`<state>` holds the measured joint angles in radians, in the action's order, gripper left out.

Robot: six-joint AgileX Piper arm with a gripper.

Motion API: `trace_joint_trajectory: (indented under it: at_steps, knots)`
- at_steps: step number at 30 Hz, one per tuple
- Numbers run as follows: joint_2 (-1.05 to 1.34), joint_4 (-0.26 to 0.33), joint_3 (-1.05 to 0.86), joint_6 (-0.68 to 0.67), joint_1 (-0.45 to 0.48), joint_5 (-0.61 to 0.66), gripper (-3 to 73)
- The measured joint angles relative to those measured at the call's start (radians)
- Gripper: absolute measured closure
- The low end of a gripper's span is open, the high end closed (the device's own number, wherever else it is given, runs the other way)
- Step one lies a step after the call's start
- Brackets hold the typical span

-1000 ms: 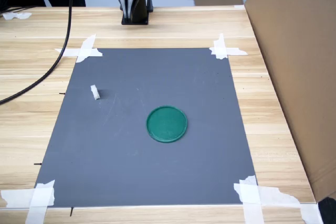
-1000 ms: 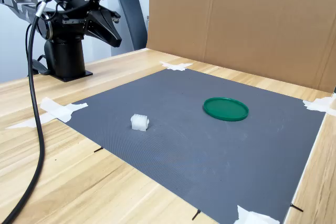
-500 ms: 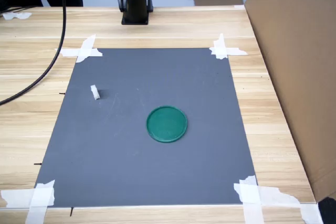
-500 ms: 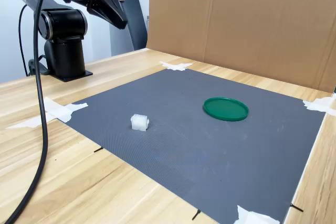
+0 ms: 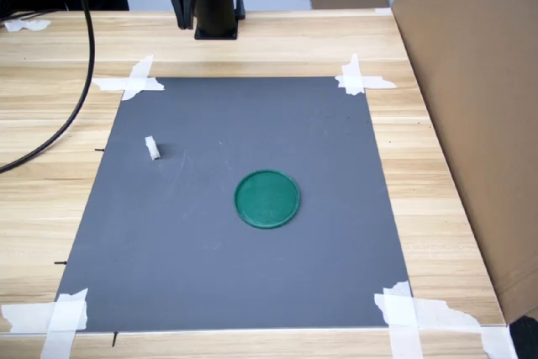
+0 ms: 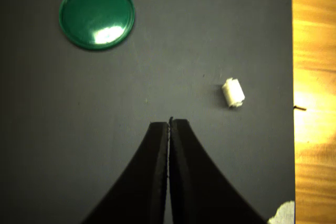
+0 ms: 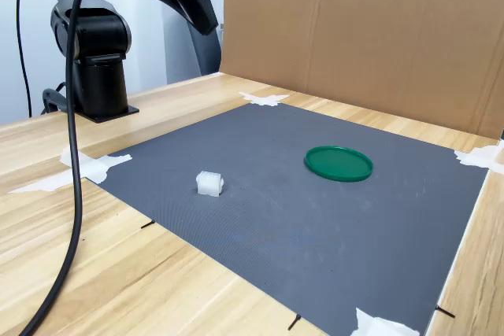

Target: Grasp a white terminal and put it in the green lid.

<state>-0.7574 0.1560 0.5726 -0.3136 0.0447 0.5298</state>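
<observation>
1. The tiny white, slightly translucent plastic terminal (image 5: 152, 148) lies on the dark grey rectangular mat (image 5: 210, 283), toward the first exterior view's left of the flat round dark-green plastic lid (image 5: 266, 198) and well apart from it. It sits closer to the mat's edge than the lid does.
2. In the first exterior view the terminal's long axis runs roughly up and down the picture, slightly tilted; in the wrist view (image 6: 232, 92) it shows as a short oblong, likewise a little tilted.
3. The lid (image 6: 96, 14) lies flat on the mat with nothing in it.
4. The black gripper (image 6: 169, 124) hangs above the mat with its jaws pressed together and nothing between them; in the second exterior view (image 7: 206, 25) it is high, far from both terminal (image 7: 209, 183) and lid (image 7: 339, 163).
5. White tape strips (image 5: 132, 80) pin the mat's corners to the light wooden table (image 5: 294, 39). A brown cardboard wall (image 5: 471, 81) stands beside the mat, past the lid. A black cable (image 5: 63, 124) crosses the table beyond the terminal.
6. The mat between the terminal and the lid is bare.
</observation>
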Motion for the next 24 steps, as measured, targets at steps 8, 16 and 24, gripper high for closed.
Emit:
trace_joint_trajectory:
  at_steps: [8,16,24]
  knots:
    - [-0.210,-0.051,0.204,-0.052,0.000,0.369,69.1]
    - [-0.345,-0.258,0.302,0.013,0.000,0.436,28.2]
    - [-0.478,-0.238,0.525,-0.097,0.001,0.623,12.7]
